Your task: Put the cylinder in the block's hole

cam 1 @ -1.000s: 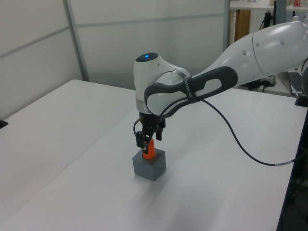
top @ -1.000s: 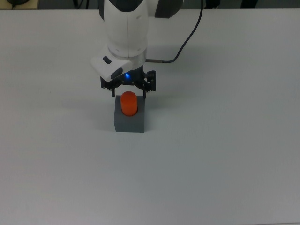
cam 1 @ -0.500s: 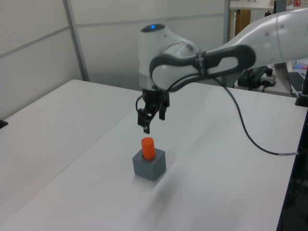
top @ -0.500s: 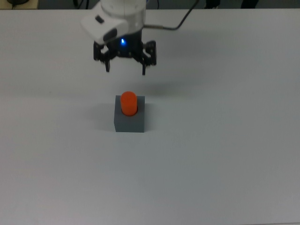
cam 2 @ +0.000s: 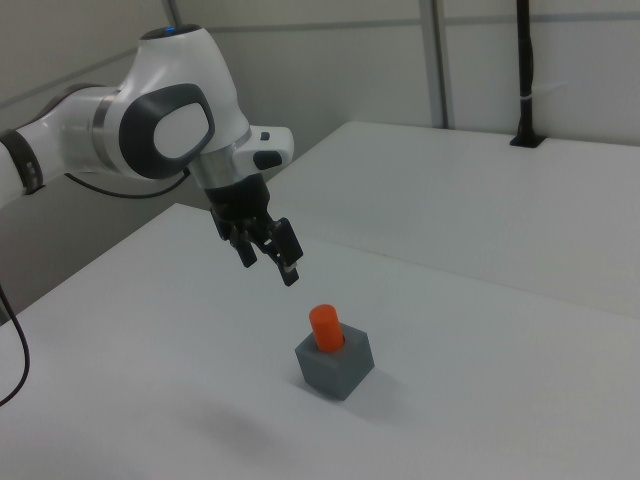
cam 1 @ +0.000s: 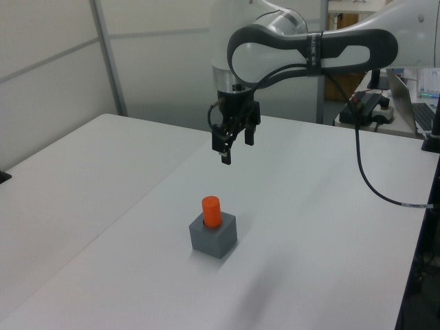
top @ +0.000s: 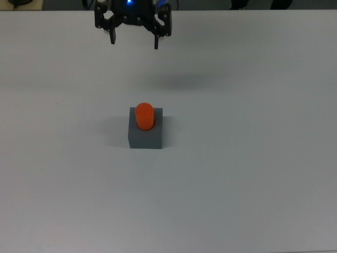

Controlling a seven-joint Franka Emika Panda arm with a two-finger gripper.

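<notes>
small bright orange cylinder (top: 145, 116) standing upright in the dark grey cube block (top: 145, 135), my claw (top: 133, 37) spread wide, empty, hanging well above

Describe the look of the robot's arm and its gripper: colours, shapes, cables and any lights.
The arm has glossy white rounded shells with dark grey bands at the joints. A black cable loops off it in the left view. The gripper is black, with two thin fingers, and a small blue light glows just above it.

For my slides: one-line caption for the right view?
Orange cylinder seated in the grey block; open gripper hovers above, empty.
</notes>
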